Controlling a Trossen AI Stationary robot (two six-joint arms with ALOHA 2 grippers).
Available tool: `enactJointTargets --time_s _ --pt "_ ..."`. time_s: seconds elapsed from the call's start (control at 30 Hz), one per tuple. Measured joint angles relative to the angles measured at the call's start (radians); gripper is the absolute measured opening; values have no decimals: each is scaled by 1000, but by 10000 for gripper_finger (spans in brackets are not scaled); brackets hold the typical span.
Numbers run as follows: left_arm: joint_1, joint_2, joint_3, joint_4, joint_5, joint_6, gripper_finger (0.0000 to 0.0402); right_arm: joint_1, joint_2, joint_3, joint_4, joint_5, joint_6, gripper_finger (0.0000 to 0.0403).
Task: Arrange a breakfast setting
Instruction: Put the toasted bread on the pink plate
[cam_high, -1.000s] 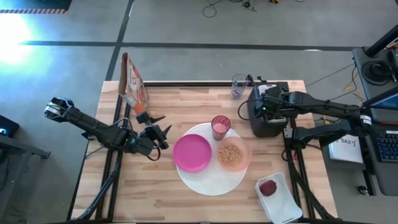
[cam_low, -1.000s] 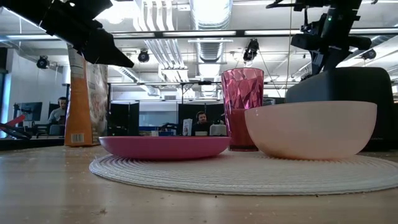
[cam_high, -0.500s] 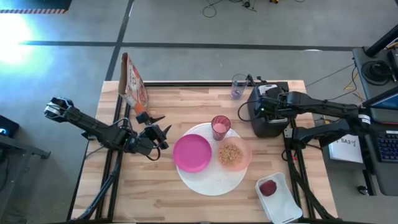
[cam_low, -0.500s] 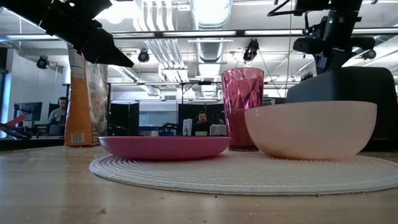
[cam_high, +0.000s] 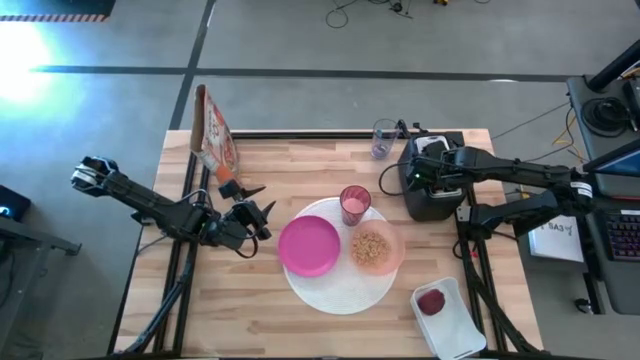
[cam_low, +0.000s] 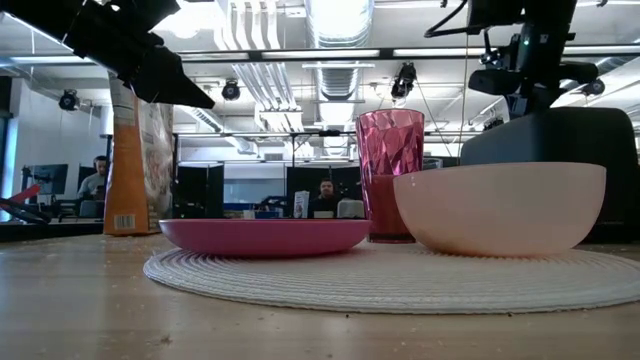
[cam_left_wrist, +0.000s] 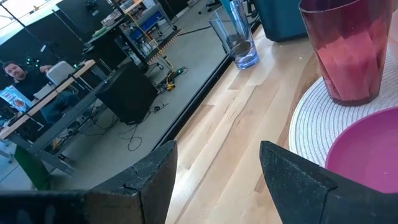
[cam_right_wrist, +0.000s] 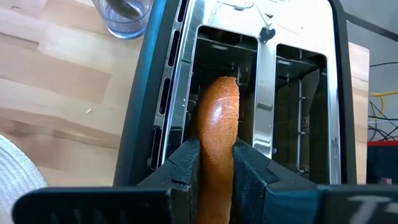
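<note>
Above the black toaster (cam_right_wrist: 186, 93), the right end effector (cam_right_wrist: 216, 171) pinches a bagel (cam_right_wrist: 217, 134) standing upright in one slot. The left end effector (cam_left_wrist: 214, 177), fingers partly open, hovers over the worktop (cam_high: 260, 310) beside the magenta plate (cam_high: 309, 246).

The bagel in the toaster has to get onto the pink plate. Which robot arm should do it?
The right. Its gripper is already shut on the bagel in the toaster slot. The left gripper hangs open beside the magenta plate, holding nothing.

Lab or office workspace: exposed ceiling ducts (cam_low: 338, 40), desks with monitors (cam_low: 45, 178), seated person (cam_low: 325, 193).
</note>
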Motion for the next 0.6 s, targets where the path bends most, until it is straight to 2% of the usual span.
enactJointTargets --time_s 0.6 --pt "0 0 0 9 -1 -12 213 0 -96 -1 0 -4 -18 56"
